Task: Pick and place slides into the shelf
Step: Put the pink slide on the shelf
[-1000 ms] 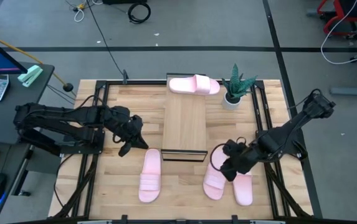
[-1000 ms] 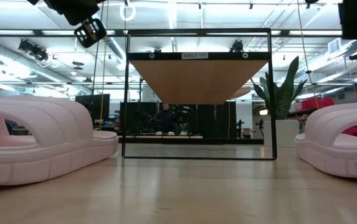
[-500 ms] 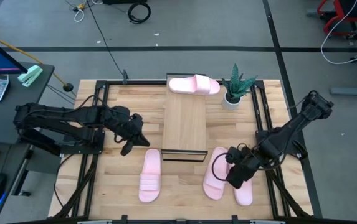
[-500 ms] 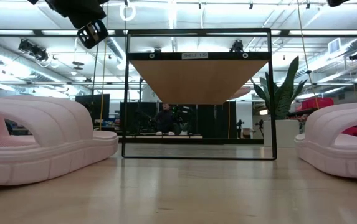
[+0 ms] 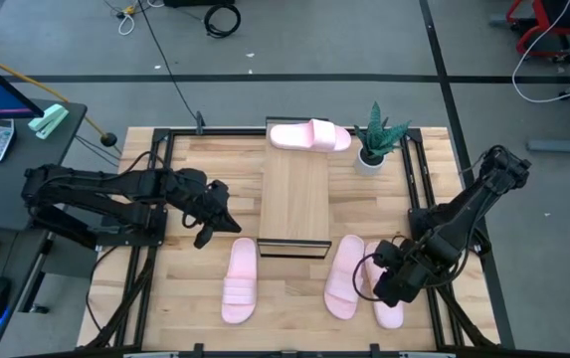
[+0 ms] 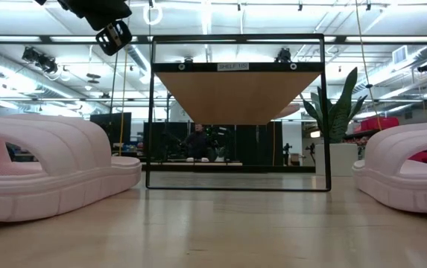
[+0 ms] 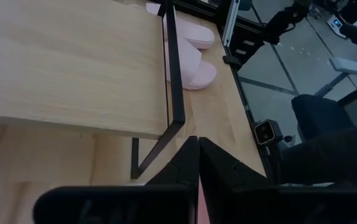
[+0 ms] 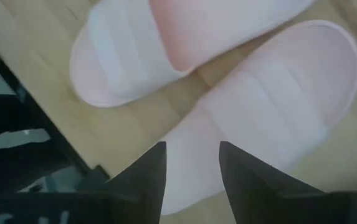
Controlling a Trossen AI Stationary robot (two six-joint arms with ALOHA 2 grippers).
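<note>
Four slides: one on the shelf at its far end, three along the table's near edge | right gripper parted, empty, over the near-right pair | left gripper closed, idle beside shelf | risk: the close-set pair may get nudged or snagged together.

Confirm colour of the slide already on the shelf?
Pale pink slide; clearest in the high view.

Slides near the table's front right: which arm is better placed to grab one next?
Right. Its tool hangs open directly over the outer slide of that pair, while the left tool is shut, beside the shelf.
</note>
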